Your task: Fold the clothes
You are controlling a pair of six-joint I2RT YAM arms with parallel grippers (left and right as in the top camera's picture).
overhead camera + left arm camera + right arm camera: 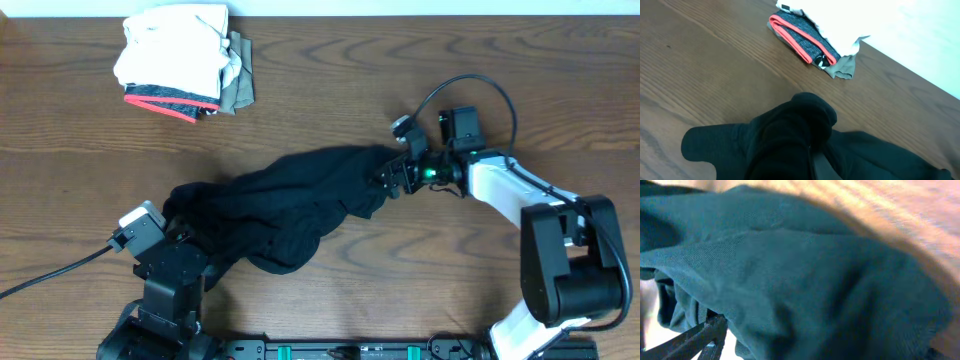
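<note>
Stretching from lower-left to upper-right across the bench (80, 120), the crumpled black garment (290, 205) ends at the left tool (180, 235) and the right tool (398, 175), each equally near, with the left one's grip unclear and the right one spread.

Matt black cloth garment (290, 205) lies on a smooth, wood-grained table (330, 90).

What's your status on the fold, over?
Right gripper open at black garment, right end. Left gripper buried in cloth, grip unclear. Garment bunched, unfolded. Folded pile sits apart, nothing blocking.
</note>
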